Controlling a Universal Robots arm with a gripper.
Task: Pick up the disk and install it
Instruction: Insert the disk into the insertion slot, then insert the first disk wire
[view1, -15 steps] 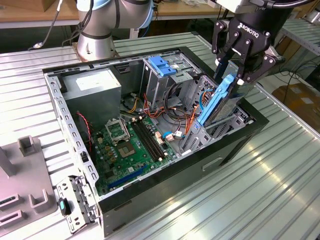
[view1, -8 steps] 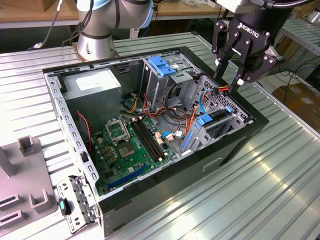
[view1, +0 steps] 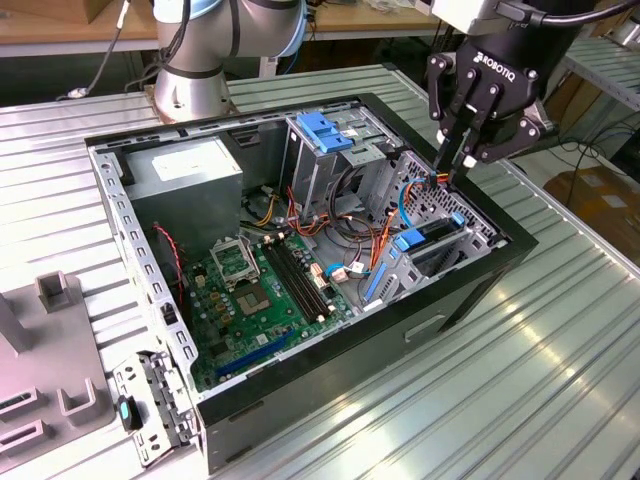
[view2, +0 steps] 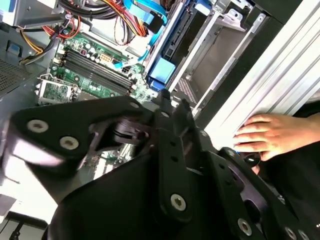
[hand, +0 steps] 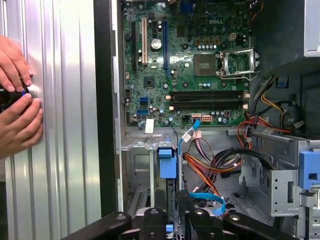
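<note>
The disk (view1: 437, 232) stands on edge in the drive bay at the case corner on the exterior view's right, with a blue tab at each end. In the first wrist view it runs edge-on from its blue tab (hand: 167, 162) down toward the fingers. The same disk tab (view2: 161, 70) appears in the second wrist view. My gripper (view1: 457, 168) hangs a short way above the disk, apart from it, and its fingers are closing with nothing between them. The gripper (hand: 170, 220) sits directly over the disk's line. Beyond the gripper (view2: 172, 102) in the second wrist view lies the bay.
The open computer case (view1: 520, 250) lies on a ribbed metal table (view1: 500, 400). Inside are a motherboard (view1: 255, 290), a grey power supply (view1: 185, 170), a metal cage with a blue top (view1: 325, 130) and loose cables (view1: 350, 195). A person's hands (hand: 17, 100) rest on the table beside the case.
</note>
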